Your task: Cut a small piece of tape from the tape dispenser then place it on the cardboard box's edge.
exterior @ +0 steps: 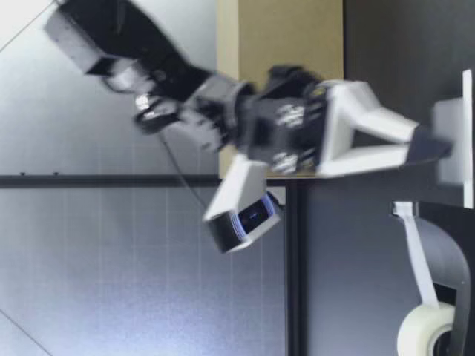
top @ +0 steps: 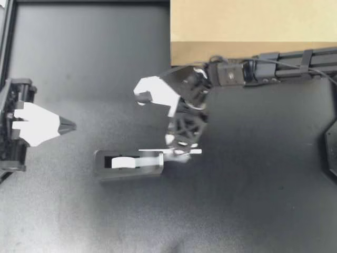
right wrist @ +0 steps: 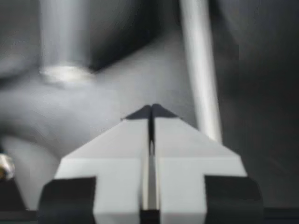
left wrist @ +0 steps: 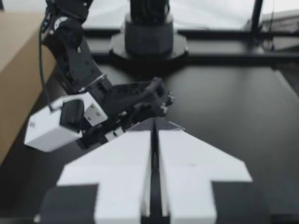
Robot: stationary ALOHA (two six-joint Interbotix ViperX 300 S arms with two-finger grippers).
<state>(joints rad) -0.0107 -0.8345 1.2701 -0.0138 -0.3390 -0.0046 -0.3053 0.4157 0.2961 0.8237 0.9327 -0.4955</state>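
The cardboard box (top: pixel 253 31) lies at the back of the table. The dark tape dispenser (top: pixel 129 163) with its white roll (top: pixel 124 162) sits near the middle. My right gripper (top: pixel 181 152) points down beside the dispenser, shut on a thin white tape strip (top: pixel 158 151). From table height the strip (exterior: pixel 450 141) hangs at the right gripper's (exterior: pixel 434 148) tips, above the dispenser (exterior: pixel 445 274) and its roll (exterior: pixel 423 330). In the right wrist view the gripper (right wrist: pixel 150 112) is closed and a pale strip (right wrist: pixel 201 70) runs past it. My left gripper (top: pixel 66 125) moves shut and empty at the left edge.
The box (left wrist: pixel 18 70) stands behind the right arm's white wrist camera (left wrist: pixel 49 128) in the left wrist view, ahead of the left gripper (left wrist: pixel 153 122). A dark object (top: pixel 331 147) sits at the table's right edge. Black cloth covers the table (top: pixel 237 211).
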